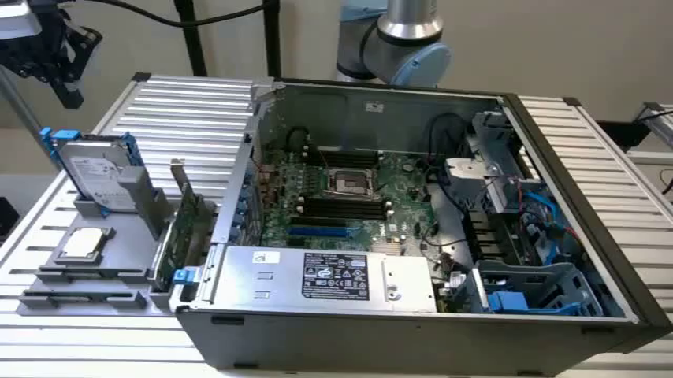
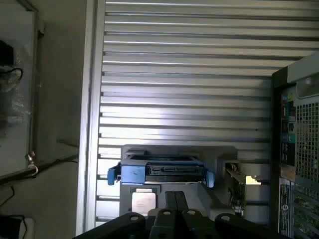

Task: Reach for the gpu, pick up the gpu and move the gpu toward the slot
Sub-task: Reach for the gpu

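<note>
Thin green gpu card with silver bracket sits upright in the grey rack, lower left; gripper fingers closed, empty. Power-supply sticker text's unreadable.

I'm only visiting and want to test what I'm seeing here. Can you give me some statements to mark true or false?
1. The gpu stands on edge in the gray holder beside the computer case. True.
2. The gripper holds the gpu. False: it is above the holder, holding nothing.
3. The hard drive lies inside the case. False: it stands upright in the holder.
4. The small chip lies flat on the holder. True.
</note>
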You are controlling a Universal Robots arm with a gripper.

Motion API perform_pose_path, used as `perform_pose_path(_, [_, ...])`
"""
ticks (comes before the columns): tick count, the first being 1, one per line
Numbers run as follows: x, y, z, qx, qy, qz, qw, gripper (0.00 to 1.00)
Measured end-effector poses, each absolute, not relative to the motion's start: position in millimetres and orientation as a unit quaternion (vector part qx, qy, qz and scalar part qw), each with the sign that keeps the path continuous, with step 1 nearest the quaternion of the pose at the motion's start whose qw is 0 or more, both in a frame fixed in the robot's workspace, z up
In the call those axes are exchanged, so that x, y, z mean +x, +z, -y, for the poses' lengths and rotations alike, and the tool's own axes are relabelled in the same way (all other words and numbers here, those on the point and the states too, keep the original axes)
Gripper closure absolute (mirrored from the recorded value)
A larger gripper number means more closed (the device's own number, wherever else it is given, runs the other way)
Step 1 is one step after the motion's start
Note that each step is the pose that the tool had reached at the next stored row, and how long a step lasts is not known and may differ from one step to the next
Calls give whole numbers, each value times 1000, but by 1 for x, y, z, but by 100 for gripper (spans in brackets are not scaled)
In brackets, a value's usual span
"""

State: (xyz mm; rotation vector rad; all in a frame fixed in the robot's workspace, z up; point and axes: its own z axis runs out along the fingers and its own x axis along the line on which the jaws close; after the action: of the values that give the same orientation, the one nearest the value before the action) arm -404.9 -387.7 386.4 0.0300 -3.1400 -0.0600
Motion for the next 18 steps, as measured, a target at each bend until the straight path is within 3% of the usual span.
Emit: perform_pose_path(18, [-389, 386, 395, 10, -19, 1000, 0, 89])
